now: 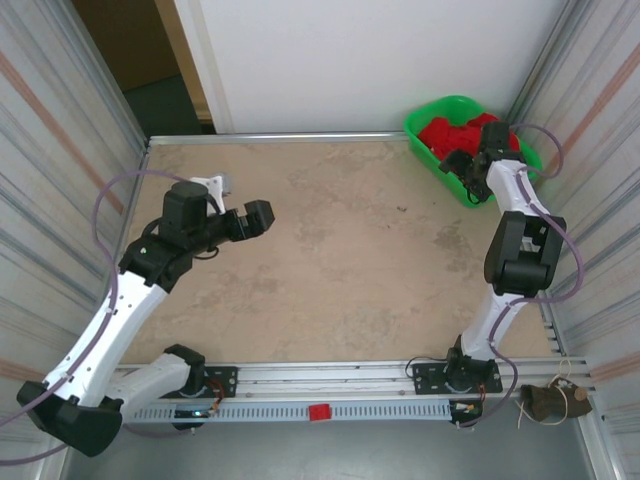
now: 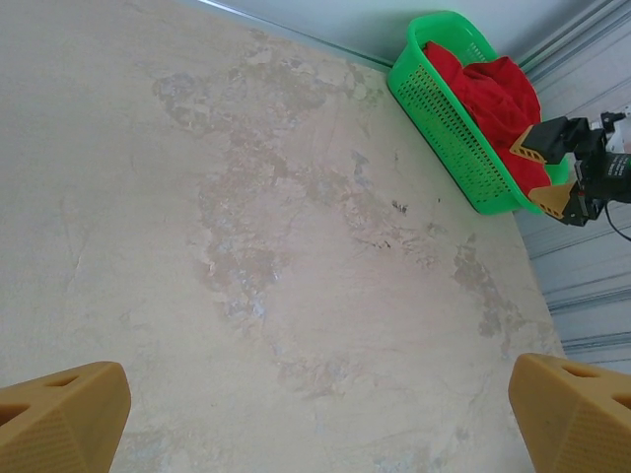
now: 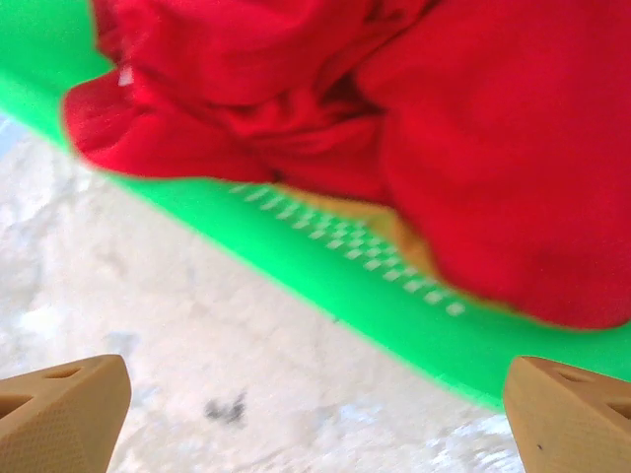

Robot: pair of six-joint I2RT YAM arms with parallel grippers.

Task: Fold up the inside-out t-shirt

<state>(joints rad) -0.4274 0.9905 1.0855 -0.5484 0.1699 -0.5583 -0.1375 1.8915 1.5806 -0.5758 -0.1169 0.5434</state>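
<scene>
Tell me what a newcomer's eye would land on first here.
The bright red t-shirt, bunched in a green basket at the far right corner of the table, stands out most. The right hand hangs open at the basket's near side. The left hand, also open, hovers over bare tabletop on the left.
</scene>
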